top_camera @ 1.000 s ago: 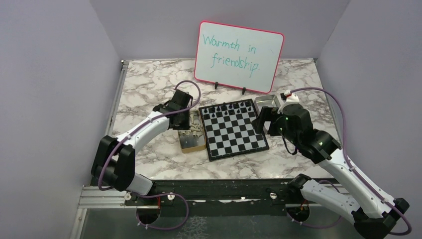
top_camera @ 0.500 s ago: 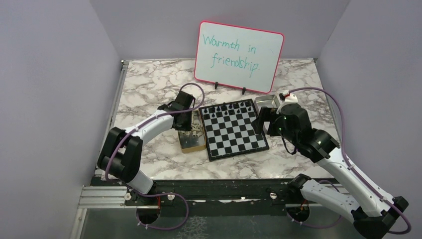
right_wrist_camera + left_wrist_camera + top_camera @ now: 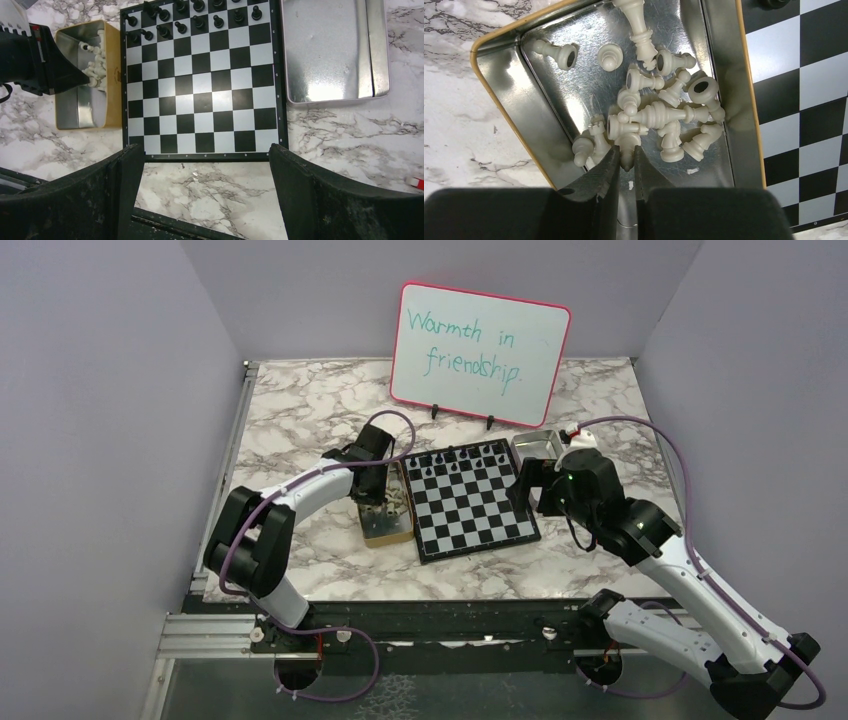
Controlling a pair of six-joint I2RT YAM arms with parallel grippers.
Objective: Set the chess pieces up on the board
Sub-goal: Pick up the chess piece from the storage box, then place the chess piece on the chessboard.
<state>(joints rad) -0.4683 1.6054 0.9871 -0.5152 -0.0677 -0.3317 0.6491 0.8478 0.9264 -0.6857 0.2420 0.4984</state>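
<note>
Only our left wrist view shows the left hand point(image 3: 626, 156) pinching a cream piece point(image 3: 626, 144); it has lowered; the right hand point(image 3: 206, 155) gapes.

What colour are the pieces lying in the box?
Pale cream chess pieces; clearest in the left wrist view.

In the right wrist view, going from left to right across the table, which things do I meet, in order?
left hand → tan box holding cream chess pieces → board → silver tray
</note>
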